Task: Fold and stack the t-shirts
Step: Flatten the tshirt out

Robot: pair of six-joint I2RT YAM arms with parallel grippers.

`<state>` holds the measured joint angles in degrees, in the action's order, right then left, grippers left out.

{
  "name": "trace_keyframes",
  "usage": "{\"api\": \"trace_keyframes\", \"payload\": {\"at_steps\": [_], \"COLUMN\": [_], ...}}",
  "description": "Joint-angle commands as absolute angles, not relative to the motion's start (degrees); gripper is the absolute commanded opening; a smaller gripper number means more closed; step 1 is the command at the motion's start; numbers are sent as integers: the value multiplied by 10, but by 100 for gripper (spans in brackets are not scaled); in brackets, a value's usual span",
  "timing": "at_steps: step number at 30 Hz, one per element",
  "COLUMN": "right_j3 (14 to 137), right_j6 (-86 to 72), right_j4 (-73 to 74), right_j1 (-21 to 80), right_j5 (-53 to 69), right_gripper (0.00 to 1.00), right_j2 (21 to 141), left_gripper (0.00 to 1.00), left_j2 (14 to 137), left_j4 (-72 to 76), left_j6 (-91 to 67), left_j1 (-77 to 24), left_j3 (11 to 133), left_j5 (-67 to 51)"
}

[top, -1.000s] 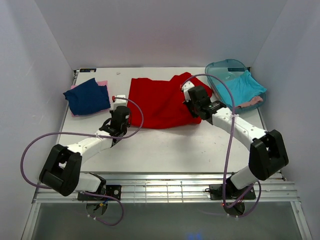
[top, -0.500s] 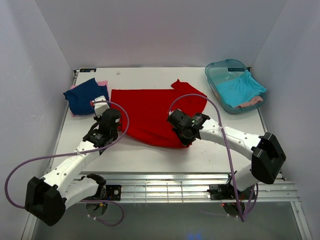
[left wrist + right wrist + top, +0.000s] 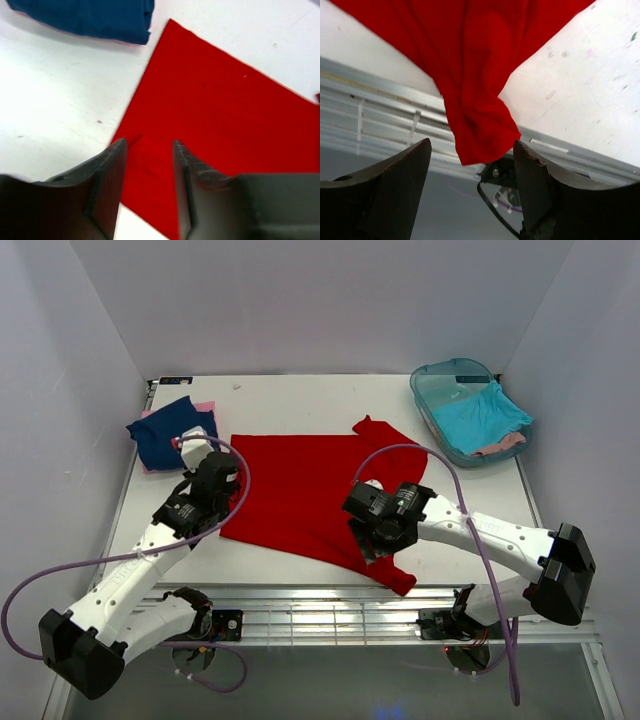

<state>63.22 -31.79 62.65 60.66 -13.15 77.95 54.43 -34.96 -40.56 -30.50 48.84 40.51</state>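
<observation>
The bright red t-shirt (image 3: 310, 490) lies spread flat mid-table, and one end (image 3: 480, 130) droops over the near edge. My left gripper (image 3: 218, 512) (image 3: 148, 144) hovers over the shirt's near-left corner (image 3: 150, 165). It is open a little and the cloth lies flat and ungripped beneath it. My right gripper (image 3: 378, 545) (image 3: 472, 144) stands wide open above the drooping end, not touching it. A folded navy t-shirt (image 3: 172, 430) (image 3: 95, 17) rests on a pink one (image 3: 205, 406) at far left. A turquoise t-shirt (image 3: 485, 415) and a bit of pink cloth (image 3: 502, 445) lie in the tub.
The translucent teal tub (image 3: 450, 368) stands at the far right corner. A metal rail (image 3: 330, 615) runs along the near edge, with purple cables (image 3: 455, 510) looping over both arms. White walls close in the left, back and right.
Both arms dragged the red shirt toward the near edge, spreading it flat. Both grippers then opened and let go of it, the right one wide.
</observation>
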Motion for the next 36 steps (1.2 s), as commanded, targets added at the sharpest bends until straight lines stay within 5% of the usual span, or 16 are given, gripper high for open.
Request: {"api": "trace_keyframes", "payload": {"at_steps": [1,6,19,36], "right_j3": [651,576,483,462], "right_j6": [-339,-309,-198,-197], "right_j4": [572,449,172,157], "right_j1": [606,587,517,483], "right_j5": [-223,-275,-297,-211], "right_gripper": [72,66,56,40], "right_j2": [764,782,809,853], "left_gripper": [36,0,0,0], "left_j2": [586,699,921,989], "left_j4": [-262,-171,-53,-76], "left_j6": [-377,-376,-313,-336], "left_j1": [-308,-308,-308,-308], "left_j3": [483,456,563,566], "left_j5": [358,312,294,302]}}
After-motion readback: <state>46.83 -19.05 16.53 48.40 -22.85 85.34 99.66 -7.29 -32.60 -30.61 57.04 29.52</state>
